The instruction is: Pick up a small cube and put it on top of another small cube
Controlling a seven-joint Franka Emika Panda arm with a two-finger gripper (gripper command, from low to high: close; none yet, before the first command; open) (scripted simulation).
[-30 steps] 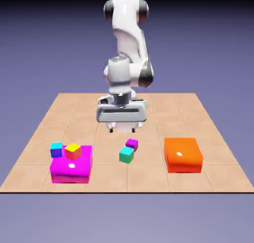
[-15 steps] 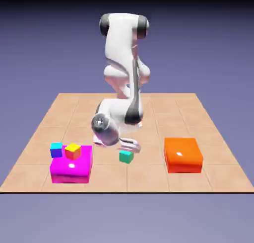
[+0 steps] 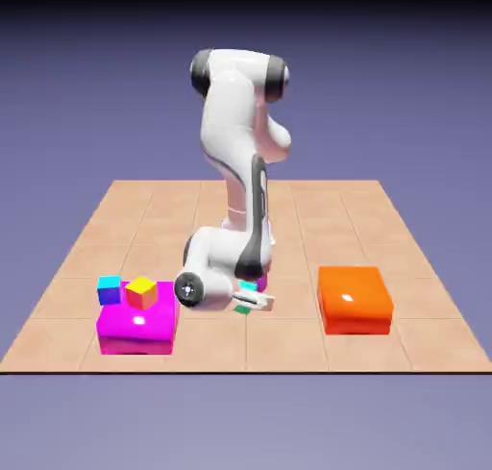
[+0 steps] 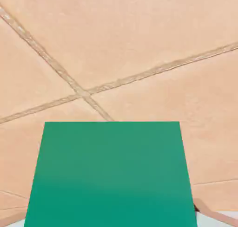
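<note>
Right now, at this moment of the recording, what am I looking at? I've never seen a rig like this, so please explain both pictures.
This is a simulated white robot arm that ends in a two-finger hand. The exterior view comes from a fixed camera facing the arm across a tiled table. The hand view comes from a camera on the hand, looking along its fingers.

On the exterior view's left is a magenta block, with a blue cube and a yellow-and-red cube at its far side. On the right is an orange block.

A green cube fills the space between the fingers, though I can't tell whether they grip it. A purple cube peeks out beside the arm.
</note>
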